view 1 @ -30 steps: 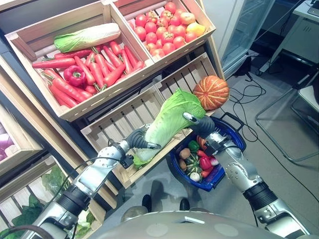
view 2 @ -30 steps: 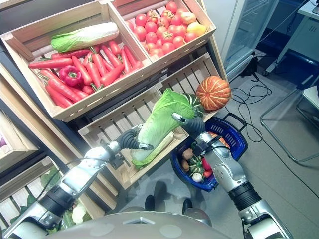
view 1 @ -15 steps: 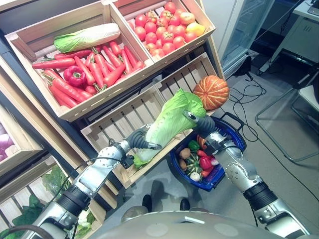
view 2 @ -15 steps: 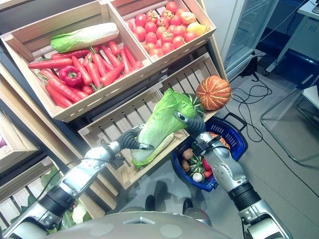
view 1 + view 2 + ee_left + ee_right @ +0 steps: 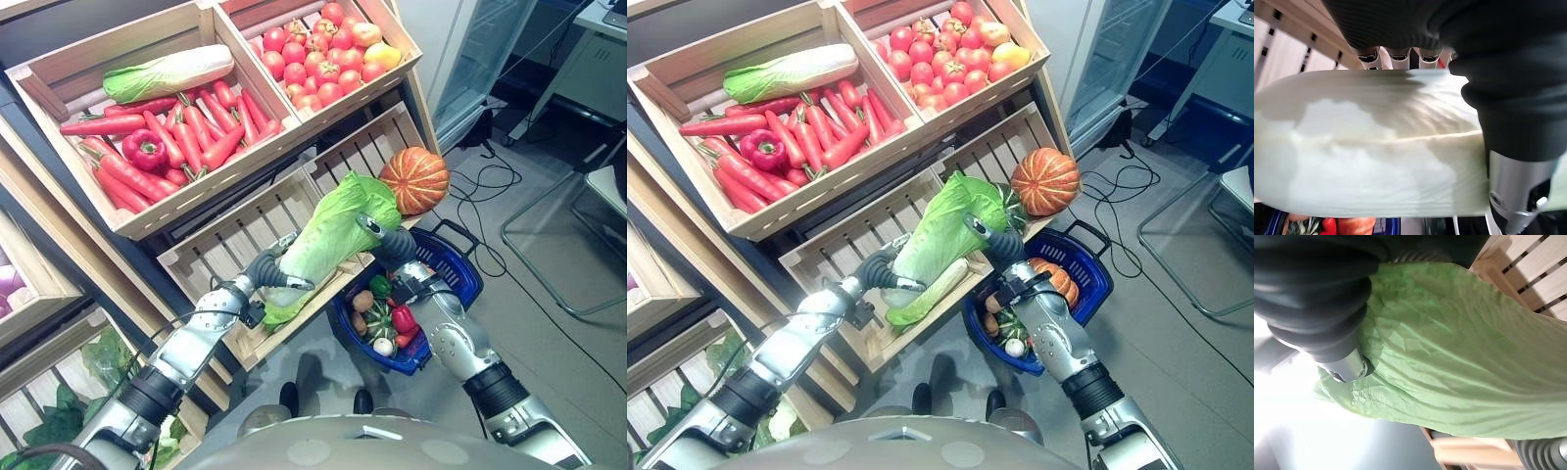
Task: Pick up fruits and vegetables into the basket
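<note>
The right robot hand clamps the cabbage (image 5: 333,233) in the air before the lower crate (image 5: 245,233), left robot hand (image 5: 266,271) opening at its pale stem, right robot hand (image 5: 390,242) on its leaves, just above the basket (image 5: 456,269).

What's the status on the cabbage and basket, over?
Right hand shut on the cabbage, left hand opening. Cabbage held in the air beside the blue basket, not yet in. Basket already crowded with vegetables.
</note>
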You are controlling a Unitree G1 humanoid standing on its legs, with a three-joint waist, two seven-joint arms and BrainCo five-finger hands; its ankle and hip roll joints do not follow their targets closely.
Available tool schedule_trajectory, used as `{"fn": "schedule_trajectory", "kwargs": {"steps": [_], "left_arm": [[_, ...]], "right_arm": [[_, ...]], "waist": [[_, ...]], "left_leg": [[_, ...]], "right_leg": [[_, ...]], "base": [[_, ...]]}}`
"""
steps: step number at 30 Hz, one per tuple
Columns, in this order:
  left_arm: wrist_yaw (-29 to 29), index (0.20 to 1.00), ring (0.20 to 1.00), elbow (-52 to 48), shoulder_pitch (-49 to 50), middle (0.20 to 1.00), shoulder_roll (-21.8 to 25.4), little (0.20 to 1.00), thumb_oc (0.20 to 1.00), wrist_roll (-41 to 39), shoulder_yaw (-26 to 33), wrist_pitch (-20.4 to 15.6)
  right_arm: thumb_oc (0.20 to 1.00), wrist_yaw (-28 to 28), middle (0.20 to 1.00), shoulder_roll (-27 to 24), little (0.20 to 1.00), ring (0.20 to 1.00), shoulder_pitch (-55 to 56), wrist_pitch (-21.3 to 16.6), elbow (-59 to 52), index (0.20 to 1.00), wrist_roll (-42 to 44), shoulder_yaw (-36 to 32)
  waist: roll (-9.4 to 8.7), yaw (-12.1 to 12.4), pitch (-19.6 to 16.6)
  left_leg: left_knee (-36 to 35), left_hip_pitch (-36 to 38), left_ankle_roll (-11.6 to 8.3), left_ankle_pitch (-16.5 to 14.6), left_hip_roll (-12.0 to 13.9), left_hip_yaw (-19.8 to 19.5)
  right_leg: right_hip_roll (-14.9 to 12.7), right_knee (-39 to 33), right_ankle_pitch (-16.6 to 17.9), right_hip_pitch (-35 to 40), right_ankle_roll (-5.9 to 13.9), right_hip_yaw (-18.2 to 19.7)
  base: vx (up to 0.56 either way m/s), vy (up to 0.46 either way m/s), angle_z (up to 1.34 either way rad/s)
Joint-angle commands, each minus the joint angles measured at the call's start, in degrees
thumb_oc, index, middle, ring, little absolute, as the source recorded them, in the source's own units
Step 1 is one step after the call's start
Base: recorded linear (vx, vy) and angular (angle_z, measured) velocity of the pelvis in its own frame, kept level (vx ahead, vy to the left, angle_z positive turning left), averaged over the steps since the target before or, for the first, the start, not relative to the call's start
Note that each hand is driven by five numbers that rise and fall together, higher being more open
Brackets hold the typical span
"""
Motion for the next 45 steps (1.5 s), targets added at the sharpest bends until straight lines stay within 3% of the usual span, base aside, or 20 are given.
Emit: {"fn": "schedule_trajectory", "kwargs": {"steps": [1, 5, 8, 13, 20, 21, 25, 30, 38, 39, 40, 41, 45], "left_arm": [[5.7, 1.000, 1.000, 4.2, -1.3, 1.000, 1.3, 1.000, 1.000, 2.5, 5.2, -1.2], [10.6, 1.000, 1.000, 5.4, -0.1, 1.000, 1.7, 1.000, 1.000, 4.1, 8.1, -2.2], [15.3, 1.000, 1.000, 6.6, -2.6, 1.000, 2.5, 1.000, 1.000, 3.5, 9.0, -3.0], [20.3, 1.000, 1.000, 7.3, -7.3, 1.000, 3.3, 1.000, 1.000, 2.0, 10.3, -3.5], [23.2, 1.000, 1.000, 7.0, -10.0, 1.000, 3.3, 1.000, 1.000, 0.5, 9.4, -4.4], [24.4, 1.000, 1.000, 7.4, -11.9, 1.000, 3.2, 1.000, 1.000, 0.3, 8.3, -4.9], [27.1, 1.000, 1.000, 8.0, -16.1, 1.000, 2.5, 1.000, 1.000, 0.1, 6.0, -4.7], [30.0, 1.000, 1.000, 9.2, -20.0, 1.000, 1.3, 1.000, 1.000, 0.6, 3.7, -6.1], [35.9, 1.000, 1.000, 12.1, -25.8, 1.000, -0.6, 1.000, 1.000, 4.7, 1.3, -8.4], [36.5, 1.000, 1.000, 12.6, -26.7, 1.000, -0.7, 1.000, 1.000, 5.7, 1.1, -9.0], [37.7, 1.000, 1.000, 13.3, -28.1, 1.000, -0.5, 1.000, 1.000, 7.6, 0.8, -10.0], [39.2, 1.000, 1.000, 14.5, -29.8, 1.000, -0.5, 1.000, 1.000, 9.1, 0.2, -10.8], [42.9, 1.000, 1.000, 19.3, -34.9, 1.000, -0.3, 1.000, 1.000, 10.8, -0.8, -12.2]], "right_arm": [[0.200, -4.6, 0.200, 2.3, 0.200, 0.200, -1.7, -8.4, -2.9, 0.200, -3.2, -3.6], [0.200, -10.0, 0.200, 2.0, 0.200, 0.200, -1.6, -12.2, 2.0, 0.200, -5.9, -7.9], [0.200, -14.2, 0.200, 1.8, 0.200, 0.200, -4.8, -15.2, 6.2, 0.200, -7.7, -11.1], [0.200, -21.4, 0.200, -2.4, 0.200, 0.200, -11.4, -19.1, 13.2, 0.200, -10.0, -16.0], [0.200, -31.3, 0.200, -5.6, 0.200, 0.200, -15.4, -21.4, 17.5, 0.200, -15.8, -19.8], [0.200, -35.5, 0.200, -7.2, 0.200, 0.200, -17.8, -22.2, 20.3, 0.200, -18.7, -20.4], [0.200, -41.7, 0.200, -9.6, 0.200, 0.200, -23.2, -22.3, 24.5, 0.200, -20.9, -21.2], [0.200, -39.9, 0.200, -12.3, 0.200, 0.200, -29.3, -20.3, 29.1, 0.200, -15.6, -21.3], [0.200, -34.4, 0.200, -11.7, 0.200, 0.200, -36.9, -16.7, 35.9, 0.200, -6.9, -19.1], [0.426, -33.0, 0.426, -11.5, 0.426, 0.426, -37.7, -15.8, 36.9, 0.426, -5.6, -18.6], [0.821, -31.5, 0.821, -11.1, 0.821, 0.821, -38.6, -14.3, 38.2, 0.821, -4.3, -17.6], [1.000, -30.8, 1.000, -10.9, 1.000, 1.000, -39.5, -13.2, 39.3, 1.000, -3.5, -16.4], [1.000, -26.7, 1.000, -10.4, 1.000, 1.000, -42.0, -9.7, 42.7, 1.000, -1.1, -14.6]], "waist": [[-2.29, -0.1, 0.9], [-2.11, 0.0, 2.8], [-1.91, 0.0, 6.4], [-1.69, 0.4, 14.3], [-1.70, 0.8, 19.0], [-1.64, 0.9, 20.6], [-1.60, 1.3, 23.7], [-0.92, 1.7, 25.3], [-0.04, 2.5, 25.3], [0.03, 2.5, 25.3], [0.11, 2.6, 25.3], [0.07, 2.5, 25.3], [-0.15, 2.0, 25.3]], "left_leg": [[0.1, -0.4, 2.66, -4.8, -2.3, 1.4], [0.1, -1.3, 2.95, -4.5, -2.2, 1.5], [2.0, -4.2, 3.04, -4.4, -2.3, 1.7], [12.1, -11.5, 1.98, -5.7, -2.7, 2.0], [22.2, -18.5, 0.57, -7.8, -2.4, 2.0], [25.9, -21.3, 0.24, -9.1, -2.1, 2.0], [32.4, -26.5, 0.26, -11.6, -2.4, 1.6], [39.1, -35.2, 0.09, -13.3, -2.8, 2.2], [44.5, -44.6, 0.63, -14.6, -4.3, 2.5], [44.8, -45.3, 0.62, -14.7, -4.4, 2.4], [45.2, -45.9, 0.79, -14.8, -4.5, 2.5], [45.8, -46.5, 0.79, -15.3, -4.4, 2.8], [46.6, -48.4, 0.76, -15.1, -4.4, 3.1]], "right_leg": [[-2.0, 0.3, 0.5, -0.9, 4.65, 1.4], [-1.6, 2.1, -0.2, -2.4, 4.11, 1.3], [-1.3, 6.5, -1.7, -6.2, 3.52, 1.3], [-1.6, 15.4, -3.9, -12.0, 2.50, 0.0], [-2.7, 22.1, -5.6, -16.3, 1.48, -1.2], [-2.9, 24.3, -6.6, -17.8, 1.11, -1.4], [-3.1, 29.3, -8.5, -21.4, 0.08, -2.0], [-4.3, 37.1, -9.7, -30.1, 0.21, -2.4], [-5.5, 45.3, -10.9, -41.7, 0.55, -2.2], [-5.5, 45.8, -10.8, -42.6, 0.63, -2.2], [-5.5, 46.4, -10.9, -43.6, 0.71, -2.1], [-5.4, 47.0, -11.1, -44.4, 0.82, -1.8], [-5.3, 48.1, -10.5, -47.0, 1.06, -1.3]], "base": [[0.00, 0.000, 0.00], [-0.02, -0.006, -0.01], [-0.23, -0.028, -0.06], [-0.18, -0.034, 0.01], [-0.11, -0.029, 0.04], [-0.10, -0.038, 0.08], [-0.10, -0.037, 0.18], [-0.09, -0.005, 0.07], [-0.04, -0.004, 0.07], [-0.02, 0.003, 0.03], [0.00, 0.003, 0.08], [-0.01, 0.007, 0.05], [0.00, 0.003, 0.01]]}}
